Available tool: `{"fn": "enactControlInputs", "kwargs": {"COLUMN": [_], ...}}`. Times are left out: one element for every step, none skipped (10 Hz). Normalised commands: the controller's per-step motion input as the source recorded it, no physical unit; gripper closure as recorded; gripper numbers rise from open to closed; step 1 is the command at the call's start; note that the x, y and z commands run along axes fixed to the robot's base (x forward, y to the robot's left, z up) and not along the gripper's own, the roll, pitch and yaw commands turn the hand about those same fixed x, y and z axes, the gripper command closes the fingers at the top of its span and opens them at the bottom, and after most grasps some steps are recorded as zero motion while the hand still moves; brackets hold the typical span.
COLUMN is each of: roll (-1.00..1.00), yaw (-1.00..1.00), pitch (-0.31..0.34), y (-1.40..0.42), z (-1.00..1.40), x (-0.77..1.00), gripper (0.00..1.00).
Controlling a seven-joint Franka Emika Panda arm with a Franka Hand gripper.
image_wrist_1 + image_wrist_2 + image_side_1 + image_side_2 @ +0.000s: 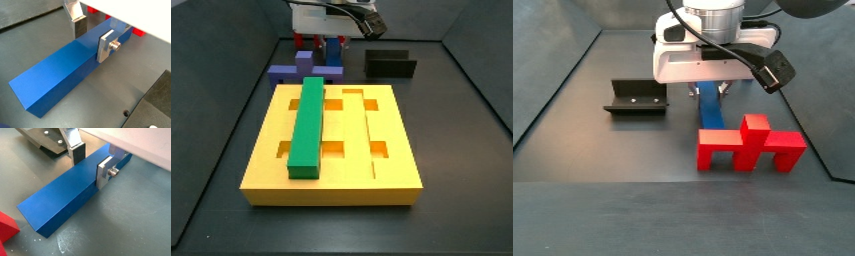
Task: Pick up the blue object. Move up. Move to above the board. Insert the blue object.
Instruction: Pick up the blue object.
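Even, soft overhead light, faint shadows, sharp views, slight glare on fingers (105, 46).

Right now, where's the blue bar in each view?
Wrist view: blue bar fills the centre, gripper straddling it.
Wrist view: blue bar again central, fixture behind.
Side view: only a sliver behind the yellow board.
Side view: bar under the gripper.
Shared landmark: the gripper.

- Both wrist views: close, looking down past the gripper (92, 36) along the blue object (70, 195).
- Side views: opposite ends, one over the board (331, 160), one behind the red block (748, 147); both show the fixture (389, 63).
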Motion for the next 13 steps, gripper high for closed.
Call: {"fn": "enactControlInputs", "kwargs": {"roll": [0.00,0.00,0.00,0.00,0.00,0.00,0.00,0.00,0.00,0.00,0.00,0.00,0.00], "yaw": [0.00,0.00,0.00,0.00,0.00,0.00,0.00,0.00,0.00,0.00,0.00,0.00,0.00], "pitch": [0.000,0.000,0.000,0.000,0.000,0.000,0.000,0.000,0.000,0.000,0.000,0.000,0.000], "y": [0.00,0.00,0.00,0.00,0.00,0.00,0.00,0.00,0.00,0.00,0.00,0.00,0.00], "z": [0.00,0.00,0.00,0.00,0.00,0.00,0.00,0.00,0.00,0.00,0.00,0.00,0.00], "x": [0.00,0.00,0.00,0.00,0.00,0.00,0.00,0.00,0.00,0.00,0.00,0.00,0.00], "gripper": [1.00,1.00,1.00,1.00,1.00,1.00,1.00,1.00,1.00,1.00,1.00,1.00,1.00]}}
